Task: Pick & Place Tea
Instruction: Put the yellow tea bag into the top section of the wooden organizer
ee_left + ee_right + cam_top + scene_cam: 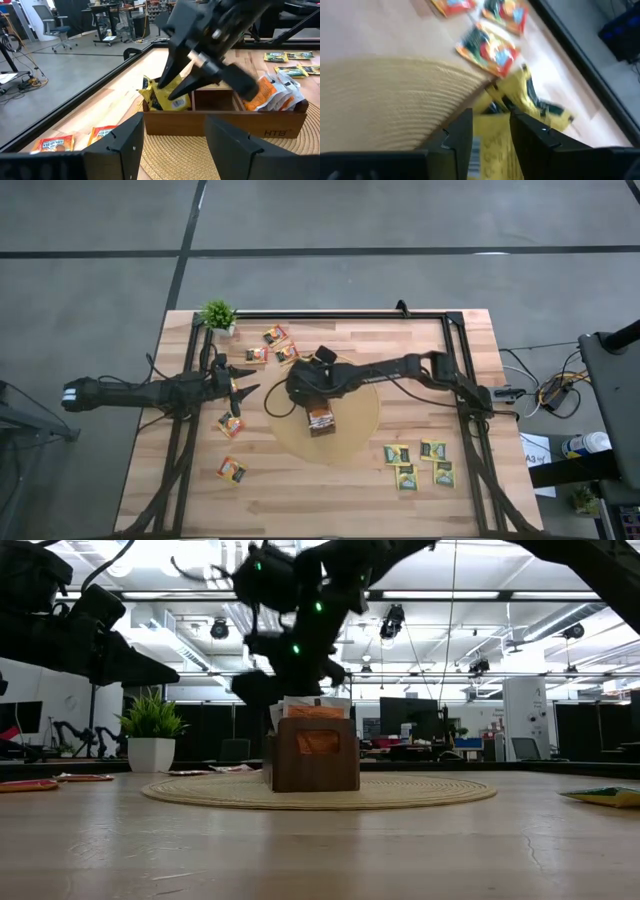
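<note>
A narrow brown box (225,119) stands on a round woven mat (352,430) at mid-table. One end compartment holds yellow tea sachets (161,96); the other holds orange ones (270,92). My right gripper (176,89) slants down over the yellow end with its fingers partly apart, and a yellow sachet face (491,142) shows through the gap. More tea lies flat on the table: orange sachets (275,336) at the far left and green-and-yellow ones (418,462) at the near right. My left gripper (175,145) waits open left of the mat, pointing at the box. My right gripper comes from above at a slant, with a fingertip (167,80) on either side of the upper edge of a yellow sachet (175,100) that stands in the box's end compartment. I cannot tell whether the fingers touch it.
A small potted plant (218,315) stands at the far left corner. A black frame (330,314) runs along the table's far edge and both sides. Loose orange sachets (231,424) lie on the wood between my left gripper and the mat.
</note>
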Tool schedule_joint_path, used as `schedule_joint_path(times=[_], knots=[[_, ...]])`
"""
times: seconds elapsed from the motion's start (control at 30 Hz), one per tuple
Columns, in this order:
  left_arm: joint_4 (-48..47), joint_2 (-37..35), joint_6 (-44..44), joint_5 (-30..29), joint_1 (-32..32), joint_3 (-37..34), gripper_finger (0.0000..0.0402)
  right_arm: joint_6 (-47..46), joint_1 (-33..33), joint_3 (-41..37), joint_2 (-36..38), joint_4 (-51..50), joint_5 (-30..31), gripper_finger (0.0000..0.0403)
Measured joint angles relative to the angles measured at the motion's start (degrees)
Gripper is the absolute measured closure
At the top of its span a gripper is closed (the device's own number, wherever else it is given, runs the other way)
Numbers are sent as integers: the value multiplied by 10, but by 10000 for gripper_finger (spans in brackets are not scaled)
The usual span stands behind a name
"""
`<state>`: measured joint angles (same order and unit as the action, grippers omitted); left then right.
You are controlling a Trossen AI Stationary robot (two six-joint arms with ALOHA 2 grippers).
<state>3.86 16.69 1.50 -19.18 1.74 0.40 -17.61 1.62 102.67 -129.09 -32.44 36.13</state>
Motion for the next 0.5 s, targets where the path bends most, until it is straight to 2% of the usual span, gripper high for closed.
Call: schedule_joint_path(times=[0.2,0.37,0.5], knots=[[0,0,0,0,0,0,199,2,-14,45,2,-15,14,282],[0,0,0,0,0,0,199,-79,-23,67,7,-91,17,277],[0,0,0,0,0,0,199,-136,-19,53,28,-130,71,270]])
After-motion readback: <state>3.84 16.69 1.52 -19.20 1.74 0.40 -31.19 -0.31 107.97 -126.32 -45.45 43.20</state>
